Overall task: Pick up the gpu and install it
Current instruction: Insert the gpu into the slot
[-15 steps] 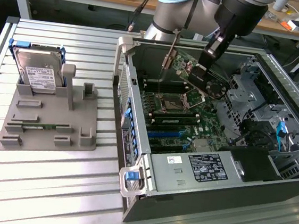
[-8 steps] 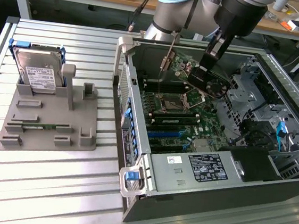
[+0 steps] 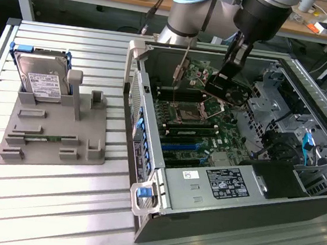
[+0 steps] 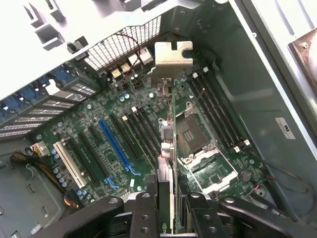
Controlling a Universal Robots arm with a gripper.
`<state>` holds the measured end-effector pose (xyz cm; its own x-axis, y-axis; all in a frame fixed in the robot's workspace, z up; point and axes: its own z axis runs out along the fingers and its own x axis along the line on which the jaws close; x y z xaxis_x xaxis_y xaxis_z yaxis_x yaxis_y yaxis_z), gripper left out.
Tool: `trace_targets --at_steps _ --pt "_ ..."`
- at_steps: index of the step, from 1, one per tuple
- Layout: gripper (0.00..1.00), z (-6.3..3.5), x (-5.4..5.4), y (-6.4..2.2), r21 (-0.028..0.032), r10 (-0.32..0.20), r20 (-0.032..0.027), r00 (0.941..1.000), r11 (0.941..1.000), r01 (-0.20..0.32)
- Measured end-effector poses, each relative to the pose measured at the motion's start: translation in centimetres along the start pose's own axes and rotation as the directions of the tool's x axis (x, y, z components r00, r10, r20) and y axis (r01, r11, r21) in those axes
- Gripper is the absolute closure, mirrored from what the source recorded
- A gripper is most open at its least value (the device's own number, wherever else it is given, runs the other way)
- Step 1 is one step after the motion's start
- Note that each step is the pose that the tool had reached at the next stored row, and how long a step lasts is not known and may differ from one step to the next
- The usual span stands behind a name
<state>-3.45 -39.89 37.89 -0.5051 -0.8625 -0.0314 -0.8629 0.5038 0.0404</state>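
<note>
The arm is reaching down from twelve o'clock in the exterior view, its wrist tilting over the open case. The gripper is clamping the gpu edge-on, its half-closed fingers pressing both faces. The gpu is hanging over the motherboard, at about one o'clock of the CPU socket. Its silver bracket is pointing toward the rear wall at nine o'clock, apart from it. The expansion slots are lying uncovered at six o'clock.

Exterior view high, overlooking open case, wrist view close above shared motherboard
</note>
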Motion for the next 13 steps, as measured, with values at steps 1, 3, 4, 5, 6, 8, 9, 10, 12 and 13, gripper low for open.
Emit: trace_targets --at_steps 1,3,4,5,6,8,9,10,12,13 --pt "0.73 0.02 0.0 0.0 -0.0004 -0.012 -0.0004 0.9999 0.9999 0.012" --pt "0.73 0.03 0.0 0.0 -0.0009 -0.028 -0.0012 0.9996 0.9996 0.028" --pt "0.73 0.04 0.0 0.0 -0.0013 -0.039 -0.0015 0.9993 0.9993 0.039" --pt "0.73 0.06 0.0 0.0 -0.0019 -0.058 -0.0023 0.9983 0.9983 0.058" --pt "0.73 0.08 0.0 0.0 -0.0023 -0.07 -0.0028 0.9975 0.9975 0.07" --pt "0.73 0.12 0.0 0.0 -0.0034 -0.102 -0.004 0.9948 0.9948 0.102" --pt "0.73 0.13 0.0 0.0 -0.0042 -0.123 -0.0048 0.9924 0.9924 0.123" --pt "0.73 0.15 0.01 -0.01 -0.0049 -0.142 -0.0054 0.9898 0.9898 0.142" --pt "0.73 0.17 0.01 -0.01 -0.0059 -0.169 -0.0064 0.9856 0.9856 0.169" --pt "0.73 0.18 0.01 -0.01 -0.0064 -0.181 -0.0068 0.9835 0.9835 0.181"
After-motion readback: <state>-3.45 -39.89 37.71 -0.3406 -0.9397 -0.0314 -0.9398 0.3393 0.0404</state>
